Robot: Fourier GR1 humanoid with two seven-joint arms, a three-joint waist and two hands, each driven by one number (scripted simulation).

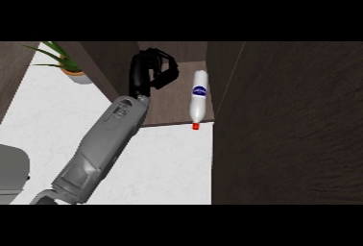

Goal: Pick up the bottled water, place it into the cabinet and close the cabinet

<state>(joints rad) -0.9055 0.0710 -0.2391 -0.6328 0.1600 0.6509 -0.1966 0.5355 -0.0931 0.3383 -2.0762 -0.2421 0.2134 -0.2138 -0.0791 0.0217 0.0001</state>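
Looking down toward the upper middle of the frame, I see the water bottle (199, 98) lying on its side on the dark wood shelf of the cabinet (166, 113), its red cap (194, 126) pointing toward the shelf's front edge and its blue label around the middle. My hand (152, 72) sits just left of it inside the cabinet, apart from the bottle; my fingers (169, 72) are curled and clamped on nothing. Which of my two hands this is I judge to be the left, since the forearm enters from the lower left. The bottle looks like smooth, opaque white plastic, a slim cylinder narrowing to the neck; I expect it to be light, a bit slippery, and prone to rolling where it lies. Taking it around the labelled middle would be steadiest. The big dark wood-grain panel filling the right of the frame looks like the cabinet door (291, 125), standing open. The white speckled surface (170, 163) spreads below, with a potted plant (67, 65) at upper left.
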